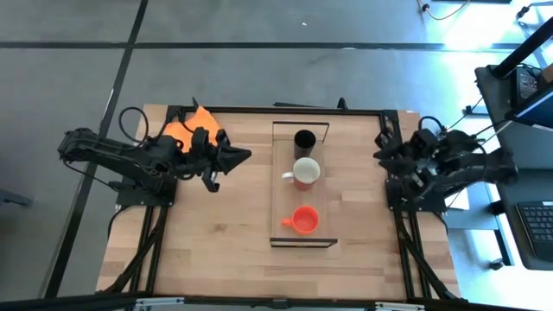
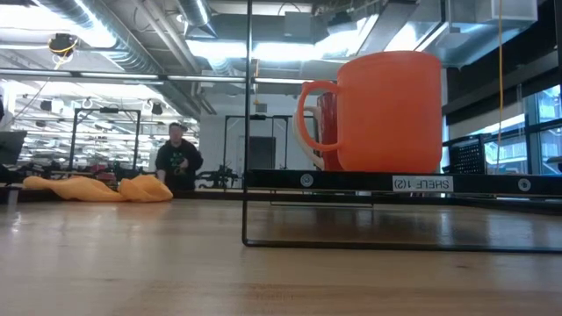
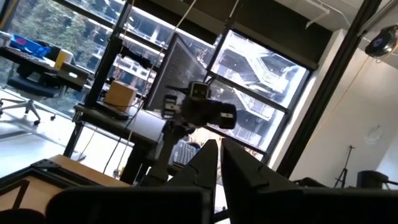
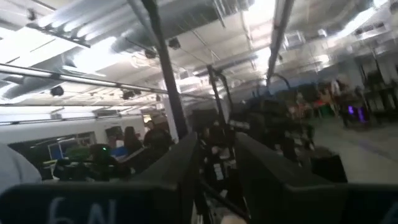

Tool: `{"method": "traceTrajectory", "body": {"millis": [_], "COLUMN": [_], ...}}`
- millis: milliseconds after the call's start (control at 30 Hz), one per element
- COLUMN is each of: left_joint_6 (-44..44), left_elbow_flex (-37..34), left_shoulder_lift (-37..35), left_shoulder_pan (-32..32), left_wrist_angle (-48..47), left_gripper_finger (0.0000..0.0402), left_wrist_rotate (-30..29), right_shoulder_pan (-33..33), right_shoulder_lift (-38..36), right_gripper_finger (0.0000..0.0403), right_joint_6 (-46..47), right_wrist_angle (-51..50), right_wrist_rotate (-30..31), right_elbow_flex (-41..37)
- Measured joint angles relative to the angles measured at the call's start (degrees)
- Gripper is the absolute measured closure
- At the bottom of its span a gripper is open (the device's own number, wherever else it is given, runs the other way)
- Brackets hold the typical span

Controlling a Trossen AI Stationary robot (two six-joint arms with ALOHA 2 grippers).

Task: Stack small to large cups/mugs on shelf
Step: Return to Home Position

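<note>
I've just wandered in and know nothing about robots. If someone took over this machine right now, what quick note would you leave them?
Left tool: shut, empty, over the table between the orange cloth and the shelf.
Right tool: open, empty, arm folded at the table's right edge.
Mugs: black mug, red mug and orange mug stand upright in a row on the shelf.
Done: all three mugs are shelved.
Left: probably only parking the left arm; nothing needs carrying.
</note>
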Motion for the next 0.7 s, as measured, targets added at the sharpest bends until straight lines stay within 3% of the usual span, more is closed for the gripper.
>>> {"method": "traceTrajectory", "body": {"millis": [133,300,400,533,700], "left_joint_6": [0.3,2.0,2.4,5.6,6.0], "left_elbow_flex": [0.0,0.0,0.0,-3.4,-12.8], "left_shoulder_lift": [1.4,3.2,3.9,4.1,4.0], "left_shoulder_pan": [-0.3,0.5,2.1,1.7,0.6], "left_wrist_angle": [0.3,0.4,1.6,10.1,24.0], "left_gripper_finger": [0.0385,0.039,0.0392,0.0386,0.0378], "left_wrist_rotate": [-0.2,-2.5,3.2,6.4,6.9], "right_shoulder_pan": [-8.1,-12.6,-14.3,-15.1,-15.1], "right_shoulder_lift": [-4.3,-8.3,-11.0,-14.3,-17.5], "right_gripper_finger": [0.0293,0.0293,0.0293,0.0293,0.0293], "right_joint_6": [4.4,5.3,4.7,6.9,6.9], "right_wrist_angle": [-7.6,-8.8,-13.6,-20.2,-23.0], "right_wrist_rotate": [-5.1,-9.1,-7.7,-7.1,-6.6], "right_elbow_flex": [0.0,0.0,0.0,0.0,0.0]}}
